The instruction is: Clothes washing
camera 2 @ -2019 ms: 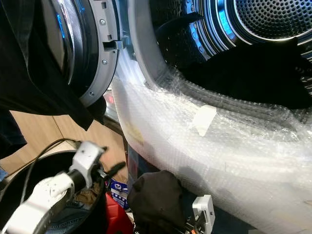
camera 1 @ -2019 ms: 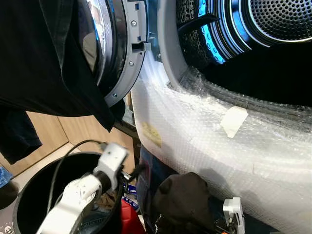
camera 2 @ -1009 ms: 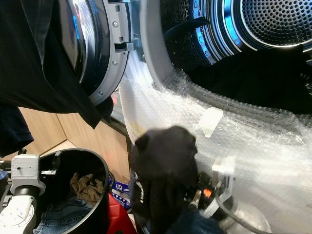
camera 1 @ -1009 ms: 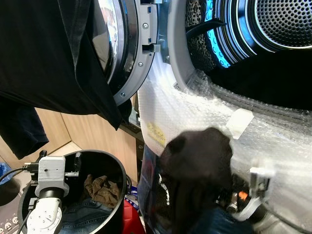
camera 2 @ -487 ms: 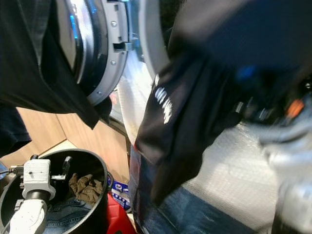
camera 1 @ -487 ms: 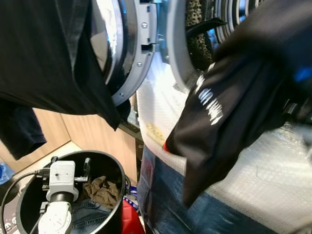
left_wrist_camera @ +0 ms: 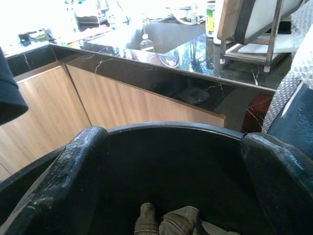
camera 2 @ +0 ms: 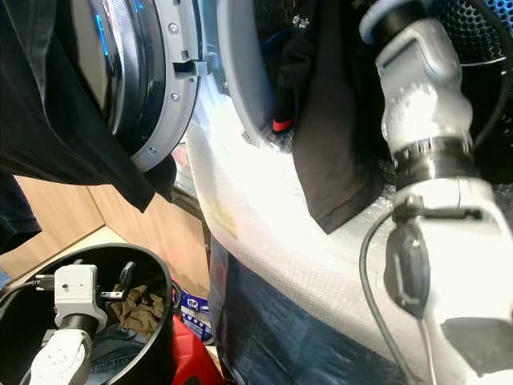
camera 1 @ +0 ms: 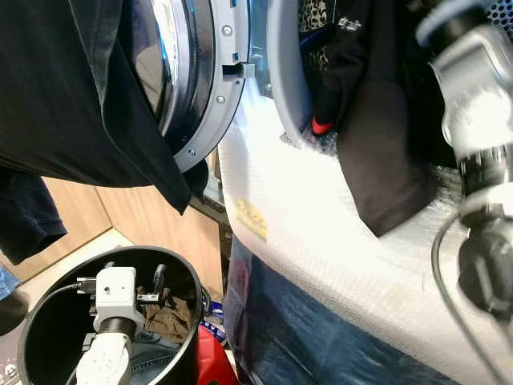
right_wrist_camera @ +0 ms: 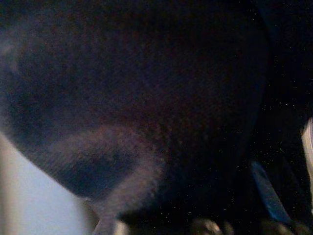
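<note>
My right arm (camera 1: pixel 479 120) reaches up into the washing machine's open drum (camera 2: pixel 473 24). A black garment (camera 1: pixel 385 144) hangs from its end, and the garment's lower part drapes over the bubble-wrapped rim (camera 1: pixel 321 233). The right wrist view is covered by dark cloth (right_wrist_camera: pixel 146 98). My left gripper (left_wrist_camera: pixel 176 139) stands open inside the black bin (camera 1: pixel 32 317), over a khaki garment (camera 1: pixel 170 314) and jeans (camera 2: pixel 112 353) lying in it.
The round door (camera 1: pixel 204 88) is swung open to the left, with black clothing (camera 1: pixel 72 96) draped over it. Dark blue covering (camera 1: pixel 304 337) runs down the machine's front. A red object (camera 1: pixel 212 362) sits between bin and machine. Wooden cabinets (left_wrist_camera: pixel 132 103) stand behind.
My right arm has lifted the black garment from low in front of the machine up into the drum opening. The left gripper has moved from the bin's right edge into the bin.
</note>
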Controlling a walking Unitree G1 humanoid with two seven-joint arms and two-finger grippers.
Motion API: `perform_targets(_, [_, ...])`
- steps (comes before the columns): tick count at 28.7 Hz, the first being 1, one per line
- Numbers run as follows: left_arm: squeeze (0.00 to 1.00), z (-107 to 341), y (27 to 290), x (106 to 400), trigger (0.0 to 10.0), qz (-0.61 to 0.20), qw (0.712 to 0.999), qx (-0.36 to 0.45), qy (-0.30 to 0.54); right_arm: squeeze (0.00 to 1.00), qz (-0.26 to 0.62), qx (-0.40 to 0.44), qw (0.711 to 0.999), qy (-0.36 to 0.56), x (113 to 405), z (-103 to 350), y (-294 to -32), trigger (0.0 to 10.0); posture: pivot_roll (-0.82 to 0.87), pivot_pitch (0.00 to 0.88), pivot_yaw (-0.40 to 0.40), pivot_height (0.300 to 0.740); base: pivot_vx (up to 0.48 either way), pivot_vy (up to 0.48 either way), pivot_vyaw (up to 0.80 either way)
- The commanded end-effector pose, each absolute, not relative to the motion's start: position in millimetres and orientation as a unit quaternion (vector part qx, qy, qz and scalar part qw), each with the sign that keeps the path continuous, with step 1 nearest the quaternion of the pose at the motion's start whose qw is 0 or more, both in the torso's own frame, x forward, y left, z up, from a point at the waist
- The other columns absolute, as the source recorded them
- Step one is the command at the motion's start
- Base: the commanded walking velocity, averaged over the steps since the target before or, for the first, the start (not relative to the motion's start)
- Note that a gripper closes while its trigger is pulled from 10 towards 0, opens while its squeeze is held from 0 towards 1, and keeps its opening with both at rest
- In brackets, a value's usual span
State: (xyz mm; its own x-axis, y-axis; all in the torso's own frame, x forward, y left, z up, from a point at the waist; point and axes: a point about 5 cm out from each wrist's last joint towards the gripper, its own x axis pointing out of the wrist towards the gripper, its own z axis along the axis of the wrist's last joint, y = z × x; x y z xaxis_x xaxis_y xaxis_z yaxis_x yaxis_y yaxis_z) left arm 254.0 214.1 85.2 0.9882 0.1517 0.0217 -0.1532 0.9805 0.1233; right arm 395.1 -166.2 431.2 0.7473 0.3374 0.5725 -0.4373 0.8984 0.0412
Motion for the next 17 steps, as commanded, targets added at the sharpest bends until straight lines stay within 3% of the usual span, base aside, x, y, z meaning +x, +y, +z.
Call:
perform_targets(1, [0.00, 87.4, 209.9, 254.9, 10.0, 0.064, 0.996, 0.067, -0.010, 0.00, 0.147, 0.066, 0.947, -0.279, 397.5, 435.8, -177.6, 0.0, 0.18, 0.000, 0.001, 0.740, 0.000, 0.000, 0.00])
perform_targets(5, [0.00, 86.8, 208.6, 252.5, 10.0, 0.064, 0.995, 0.069, -0.012, 0.00, -0.024, 0.012, 0.969, -0.244, 400.5, 435.8, -210.8, 0.0, 0.20, 0.000, -0.001, 0.740, 0.000, 0.000, 0.00])
perform_targets(6, [0.00, 85.9, 211.9, 250.5, 10.0, 0.075, 0.995, 0.063, -0.007, 0.00, -0.119, 0.051, 0.966, -0.223, 396.2, 435.2, -238.7, 0.0, 0.21, 0.000, -0.005, 0.740, 0.000, 0.000, 0.00])
perform_targets(7, [0.00, 85.5, 213.2, 249.8, 10.0, 0.078, 0.995, 0.061, -0.006, 0.00, -0.145, 0.073, 0.963, -0.213, 395.0, 433.9, -246.5, 0.0, 0.21, 0.000, -0.003, 0.740, 0.000, 0.000, 0.00])
perform_targets(11, [0.00, 84.2, 215.6, 246.1, 10.0, 0.073, 0.995, 0.072, -0.003, 0.00, -0.185, 0.096, 0.953, -0.219, 390.5, 436.5, -258.2, 0.0, 0.21, 0.000, 0.003, 0.740, 0.000, 0.000, 0.00])
perform_targets(15, [0.00, 84.5, 217.4, 246.7, 10.0, 0.074, 0.994, 0.076, 0.003, 0.00, -0.142, 0.071, 0.968, -0.192, 399.9, 426.0, -240.5, 0.0, 0.20, 0.000, 0.009, 0.740, 0.000, 0.000, 0.00])
perform_targets(16, [0.00, 85.0, 215.7, 248.3, 10.0, 0.067, 0.995, 0.078, 0.003, 0.00, -0.124, 0.052, 0.978, -0.159, 407.5, 410.4, -229.5, 10.0, 0.20, 0.000, 0.010, 0.740, 0.000, 0.000, 0.00])
perform_targets(17, [0.00, 85.2, 214.7, 249.0, 10.0, 0.063, 0.995, 0.080, 0.003, 0.00, -0.117, 0.046, 0.981, -0.147, 410.0, 404.6, -225.7, 10.0, 0.20, 0.000, 0.010, 0.740, 0.000, 0.000, 0.00])
